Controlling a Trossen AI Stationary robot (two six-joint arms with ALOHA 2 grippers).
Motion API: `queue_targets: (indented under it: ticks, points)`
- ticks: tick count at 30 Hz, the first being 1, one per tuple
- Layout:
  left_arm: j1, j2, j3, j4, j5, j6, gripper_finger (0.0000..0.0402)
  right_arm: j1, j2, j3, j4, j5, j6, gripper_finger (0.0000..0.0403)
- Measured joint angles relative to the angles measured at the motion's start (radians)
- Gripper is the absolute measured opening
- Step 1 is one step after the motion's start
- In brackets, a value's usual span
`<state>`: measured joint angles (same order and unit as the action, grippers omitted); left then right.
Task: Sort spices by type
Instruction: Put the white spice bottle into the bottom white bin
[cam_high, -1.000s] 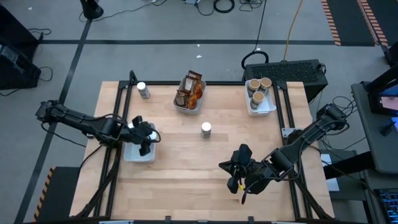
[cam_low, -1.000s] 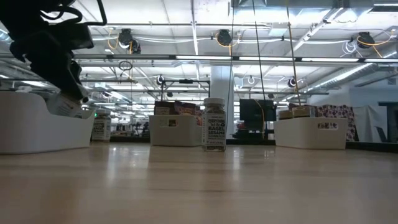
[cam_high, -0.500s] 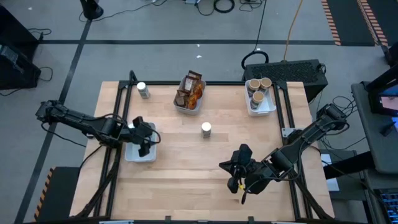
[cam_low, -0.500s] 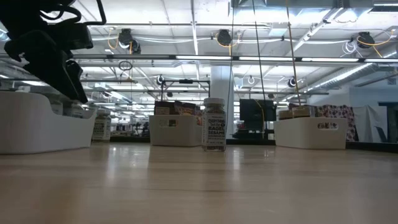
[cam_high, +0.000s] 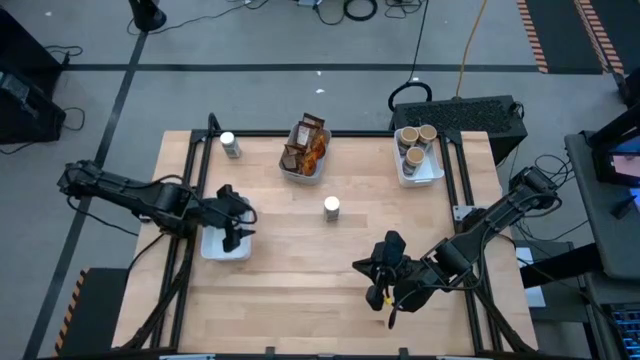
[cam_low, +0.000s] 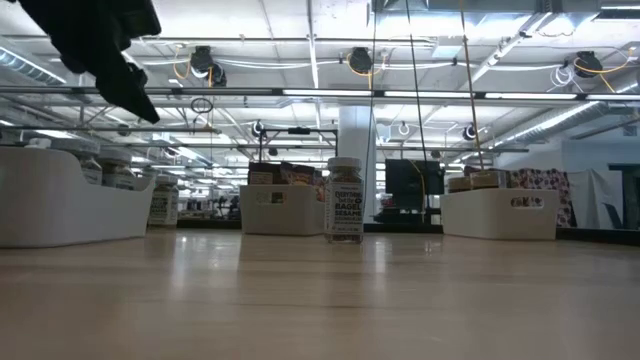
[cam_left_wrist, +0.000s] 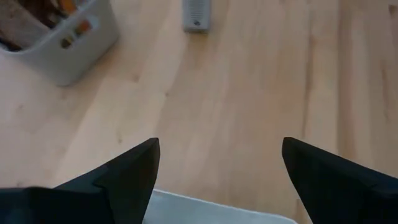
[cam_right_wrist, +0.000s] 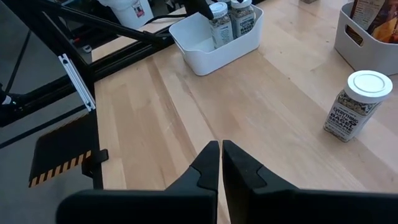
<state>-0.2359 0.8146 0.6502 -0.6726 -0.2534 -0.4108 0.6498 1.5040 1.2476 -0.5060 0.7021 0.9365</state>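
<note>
— Well, the next thing to sort looks like the small clear-sided spice jar with the white screw cap (cam_high: 331, 207), standing upright and alone in the middle of the pale wooden desk (cam_high: 300, 290), well apart from every tray.

— How would it handle?

— Rigid and light, I'd judge — glass or hard plastic, with a smooth printed label that could slip. Being tall for its footprint, it would tip if nudged near the cap. I'd close on the labelled body below the cap, fingers on either side, level.

— And where do its like sit?

— Two matching white-capped jars (cam_right_wrist: 230, 17) stand upright in the white rectangular tray (cam_high: 224, 246) at the desk's left edge. A further white-capped jar (cam_high: 229, 145) stands near the far left corner, outside any tray. The flat brown and orange packets (cam_high: 306, 146) fill the grey tray (cam_high: 301, 171) at the far middle, and the round tan-topped tubs (cam_high: 416, 142) sit in the white tray at the far right (cam_high: 420, 172).

— The arms?

— The left end effector (cam_high: 232, 212) hangs above the left tray with its dark fingers (cam_left_wrist: 124, 177) spread wide and nothing between them. The right end effector (cam_right_wrist: 221, 163) waits over the near right of the desk, fingers pressed together, empty.
</note>
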Motion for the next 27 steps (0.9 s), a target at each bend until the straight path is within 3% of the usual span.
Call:
queue_targets:
  ticks: [7,14,18,27]
  points:
    - [0.0,0.145,0.139,-0.111,0.086,-0.028,0.034,0.0,0.0,0.0,0.0,0.0,-0.007,0.0]
    - [0.006,0.372,0.381,-0.491,0.08,0.002,0.034,0.0,0.0,0.0,0.0,0.0,-0.022,0.0]
    - [0.007,0.464,0.402,-0.609,0.086,0.008,0.034,0.0,0.0,0.0,0.0,0.005,-0.025,0.0]
    - [0.007,0.588,0.402,-0.631,0.088,0.008,0.0303,0.0,0.0,0.0,0.0,0.005,-0.036,0.0]
